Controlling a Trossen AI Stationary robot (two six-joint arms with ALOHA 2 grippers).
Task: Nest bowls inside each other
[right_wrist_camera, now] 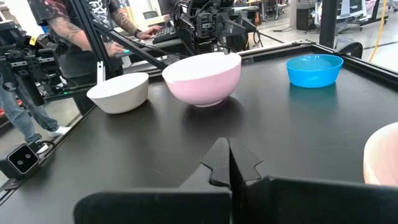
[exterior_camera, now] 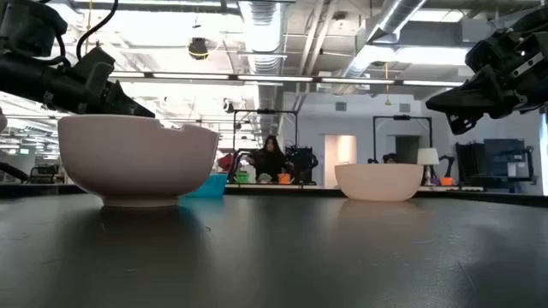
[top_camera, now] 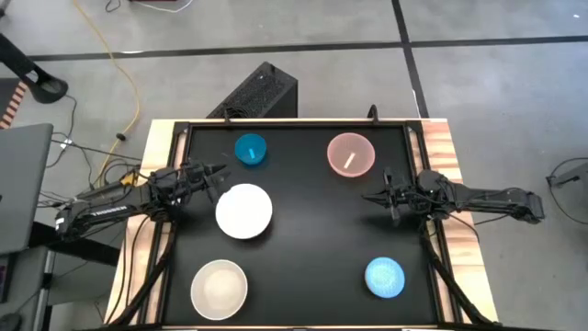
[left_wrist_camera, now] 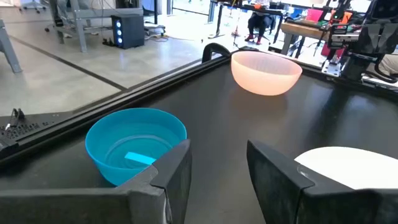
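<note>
Five bowls stand upright on their bases on the black table (top_camera: 312, 248). The teal-blue bowl (top_camera: 250, 149) and the pink bowl (top_camera: 351, 154) are at the far side. The white bowl (top_camera: 243, 210) is left of centre. The cream bowl (top_camera: 219, 287) and the light blue bowl (top_camera: 384, 277) are near the front. My left gripper (top_camera: 219, 172) hangs open above the table, between the teal-blue bowl (left_wrist_camera: 134, 146) and the white bowl's rim (left_wrist_camera: 348, 165). My right gripper (top_camera: 370, 196) is shut and empty, just near of the pink bowl (right_wrist_camera: 382, 155).
A raised frame (top_camera: 276, 125) borders the table. A black box (top_camera: 262, 92) and cables lie on the floor beyond the far edge. People sit and stand in the room behind (exterior_camera: 272, 158). Bare black surface lies between the two arms at mid-table.
</note>
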